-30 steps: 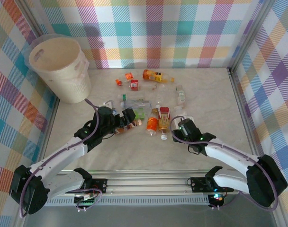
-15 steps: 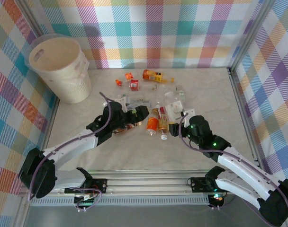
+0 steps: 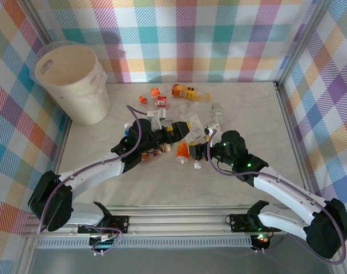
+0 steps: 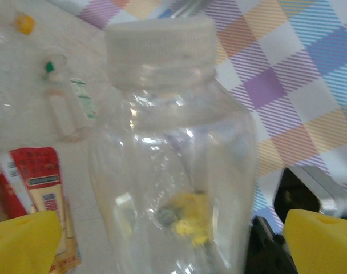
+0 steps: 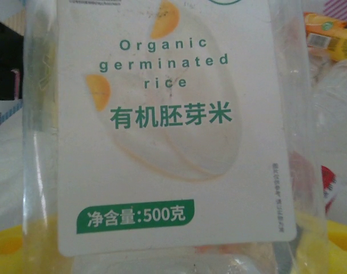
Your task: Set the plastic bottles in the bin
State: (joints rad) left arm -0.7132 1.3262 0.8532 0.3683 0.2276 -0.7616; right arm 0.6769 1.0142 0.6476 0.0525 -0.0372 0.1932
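Note:
A clear plastic bottle [image 3: 194,127] with a white cap and a white "Organic germinated rice" label [image 5: 168,114] hangs above the table's middle. My right gripper [image 3: 203,146] is shut on its body, with yellow fingers [image 5: 340,240] at both sides. My left gripper [image 3: 177,128] is open around the same bottle [image 4: 173,142]. Its yellow fingertips [image 4: 25,242] stand apart from the bottle's walls. Several other bottles lie below, among them an orange one [image 3: 184,150] and a red-labelled one [image 4: 41,182]. The cream bin [image 3: 85,97] stands at the far left.
More small bottles lie scattered at the back: an orange one [image 3: 185,90], a red one [image 3: 161,101] and a green-capped one [image 3: 218,114]. Checked walls enclose the table on three sides. A metal rail runs along the near edge.
My right gripper has lifted the white-labelled bottle off the table and carried it left. My left arm has swung right and now has its open fingers around that bottle.

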